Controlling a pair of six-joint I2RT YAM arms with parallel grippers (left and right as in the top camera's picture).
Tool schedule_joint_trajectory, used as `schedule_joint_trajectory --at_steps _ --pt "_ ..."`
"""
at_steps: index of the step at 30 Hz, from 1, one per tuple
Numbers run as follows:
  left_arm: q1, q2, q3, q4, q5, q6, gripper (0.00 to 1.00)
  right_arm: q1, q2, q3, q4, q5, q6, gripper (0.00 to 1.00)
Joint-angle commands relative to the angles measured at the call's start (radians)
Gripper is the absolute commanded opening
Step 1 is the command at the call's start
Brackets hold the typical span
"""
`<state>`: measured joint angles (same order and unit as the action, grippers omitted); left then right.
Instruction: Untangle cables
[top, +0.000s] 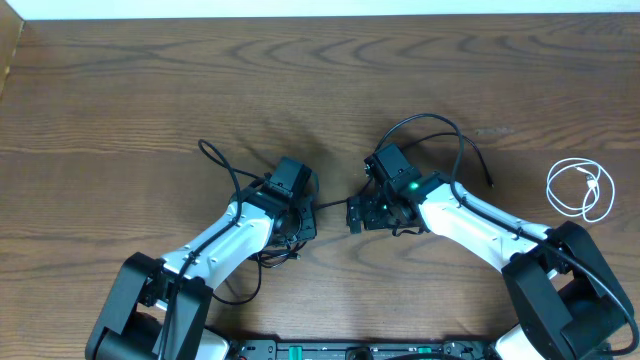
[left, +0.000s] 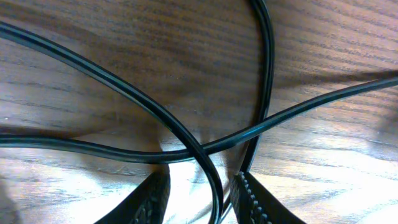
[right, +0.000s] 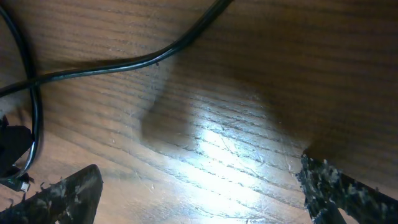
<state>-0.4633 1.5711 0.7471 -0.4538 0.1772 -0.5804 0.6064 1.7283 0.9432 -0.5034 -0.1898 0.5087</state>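
Left gripper (left: 200, 186) parted astride crossing black cables (left: 118, 84); right gripper (right: 199, 186) gapes empty. I'd pinch one strand only.

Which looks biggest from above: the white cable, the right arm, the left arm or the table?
1. the table, filling the view
2. the right arm and the left arm, too alike to rank
3. the white cable, a small coil

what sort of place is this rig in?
Likely a robot lab bench: wood-grain table, left arm and right arm based at its near edge, loose black cables and a coiled white cable.
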Motion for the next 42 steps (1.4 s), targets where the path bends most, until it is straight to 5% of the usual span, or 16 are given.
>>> schedule_joint_trajectory --at_steps 1,25,42 --pt "-0.003 0.024 -0.012 -0.005 -0.021 -0.005 0.39 0.003 0.019 -0.017 -0.01 0.015 0.014 0.99" --pt "-0.003 0.024 -0.012 -0.005 -0.022 -0.005 0.08 0.003 0.019 -0.017 -0.009 0.015 0.014 0.99" --pt "-0.003 -0.005 -0.006 -0.021 -0.021 0.053 0.07 0.003 0.019 -0.017 -0.009 0.015 0.015 0.99"
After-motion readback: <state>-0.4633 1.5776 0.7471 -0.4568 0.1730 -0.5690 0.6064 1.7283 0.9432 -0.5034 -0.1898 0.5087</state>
